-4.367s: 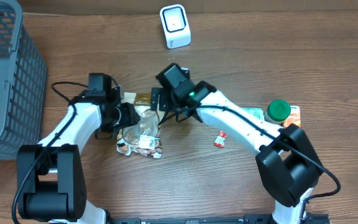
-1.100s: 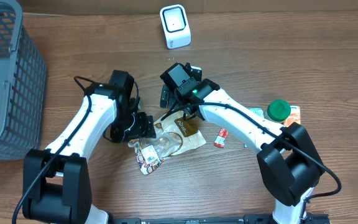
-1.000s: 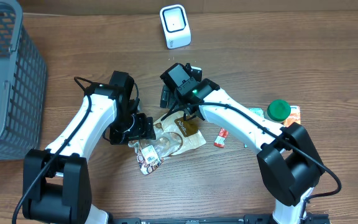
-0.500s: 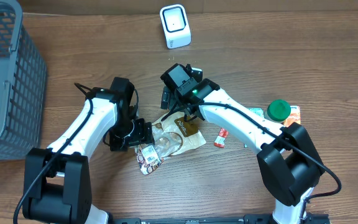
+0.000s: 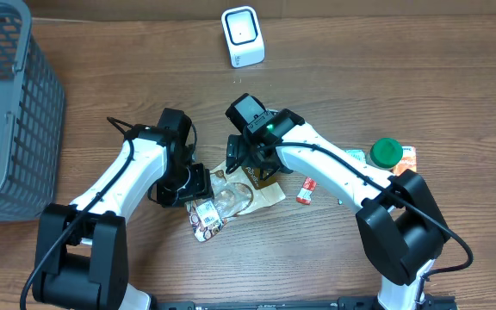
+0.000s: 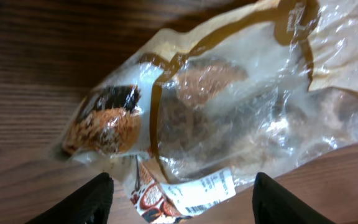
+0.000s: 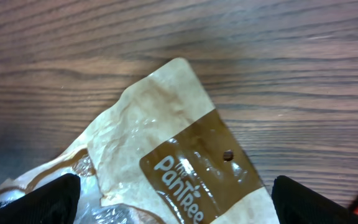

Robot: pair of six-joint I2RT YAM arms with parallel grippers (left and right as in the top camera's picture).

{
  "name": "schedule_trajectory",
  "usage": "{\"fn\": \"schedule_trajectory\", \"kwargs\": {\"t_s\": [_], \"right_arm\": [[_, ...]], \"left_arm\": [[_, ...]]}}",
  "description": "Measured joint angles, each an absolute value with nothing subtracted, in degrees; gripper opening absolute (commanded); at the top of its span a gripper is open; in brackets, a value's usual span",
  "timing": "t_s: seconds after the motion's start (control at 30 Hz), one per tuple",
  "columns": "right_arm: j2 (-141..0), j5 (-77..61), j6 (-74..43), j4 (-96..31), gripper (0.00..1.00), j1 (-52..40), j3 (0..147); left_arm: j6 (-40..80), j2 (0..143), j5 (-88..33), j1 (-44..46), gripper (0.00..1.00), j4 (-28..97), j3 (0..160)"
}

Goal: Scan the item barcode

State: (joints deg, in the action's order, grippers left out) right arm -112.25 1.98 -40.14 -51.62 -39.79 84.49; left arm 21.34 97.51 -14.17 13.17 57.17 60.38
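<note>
The item is a clear snack bag (image 5: pixel 235 195) with a brown "PanTree" header (image 7: pixel 194 168), lying flat on the wooden table. In the left wrist view a white barcode label (image 6: pixel 207 190) shows on its lower corner. My left gripper (image 5: pixel 198 184) hangs over that end, open, its fingers (image 6: pixel 95 200) either side of the label and apart from it. Over the header, my right gripper (image 5: pixel 250 164) stands wide open with nothing held. The white scanner (image 5: pixel 242 36) stands at the table's far edge.
A grey basket (image 5: pixel 7 103) fills the left side. To the right lie a green-capped bottle (image 5: pixel 386 153), a flat packet (image 5: pixel 350 157) and a small red item (image 5: pixel 306 191).
My left gripper has slid slightly nearer over the bag's label end and its jaws have widened slightly. The right gripper has shifted a little over the header. The bag has stayed put over the last second.
</note>
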Motion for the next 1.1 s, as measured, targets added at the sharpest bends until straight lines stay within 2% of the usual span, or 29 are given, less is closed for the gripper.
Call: {"fn": "schedule_trajectory", "kwargs": {"t_s": [0.33, 1.1], "right_arm": [[-112.25, -2.2, -36.6, -46.92, 1.0, -39.79, 77.62], [-112.22, -6.44, -29.12, -38.52, 1.0, -39.79, 72.9]], "left_arm": [[23.92, 97.51, -11.73, 13.54, 0.64, 55.7, 57.84], [24.05, 97.1, -11.07, 13.54, 0.65, 48.18, 52.42]]}}
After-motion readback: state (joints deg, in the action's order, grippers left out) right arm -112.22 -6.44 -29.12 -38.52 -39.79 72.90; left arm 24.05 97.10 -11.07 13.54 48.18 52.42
